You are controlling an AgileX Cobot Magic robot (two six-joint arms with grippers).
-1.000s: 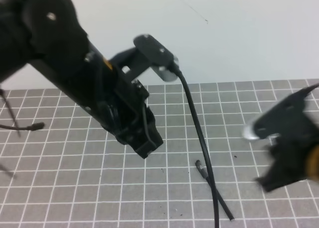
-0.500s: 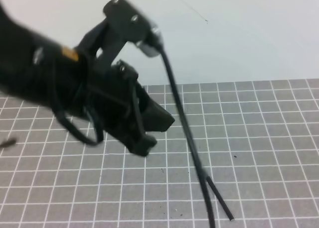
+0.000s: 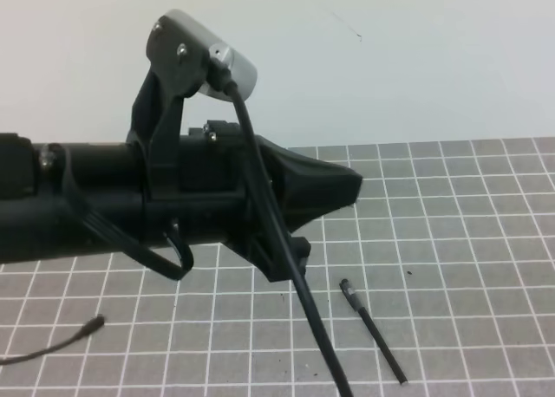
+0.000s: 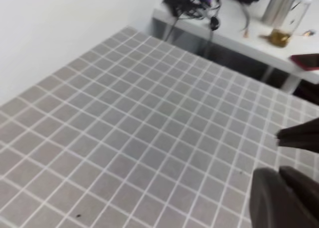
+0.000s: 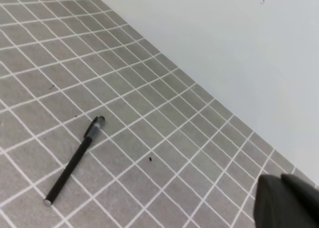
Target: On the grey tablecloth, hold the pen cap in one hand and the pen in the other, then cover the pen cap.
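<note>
From the high view, the left arm point(image 3: 130, 198) stretches flat across the frame from 9 o'clock toward the centre, its gripper point(image 3: 334, 189) ending in a dark wedge whose fingers look pressed together, with nothing between them. A black cable point(image 3: 277, 250) drops from the wrist camera toward 6 o'clock. The pen point(image 3: 373, 331) lies on the grey tablecloth point(image 3: 468, 241) at about 5 o'clock, slanting from its upper left end down to the lower right, just beside the cable and apart from the gripper. The right arm does not show here, and no separate pen cap is visible anywhere.

From the left wrist view, only bare grid cloth point(image 4: 124, 128) fills the frame, with the dark fingers point(image 4: 284, 198) at 4 o'clock, drawn close together and empty. A white side table with clutter point(image 4: 224, 24) stands beyond the cloth at 1 o'clock.

From the right wrist view, the pen point(image 5: 75, 160) lies at 8 o'clock on the cloth point(image 5: 174, 138), lone and untouched, its bulkier end toward 1 o'clock and a pale tip toward 7 o'clock. The right gripper point(image 5: 286, 200) shows as a dark mass at 4 o'clock, fingers together, holding nothing.

The pen is likely light, stiff and smooth, prone to roll or skid on the cloth. A pinch across the middle of the barrel, fingers straddling it crosswise, seems the safest hold.
</note>
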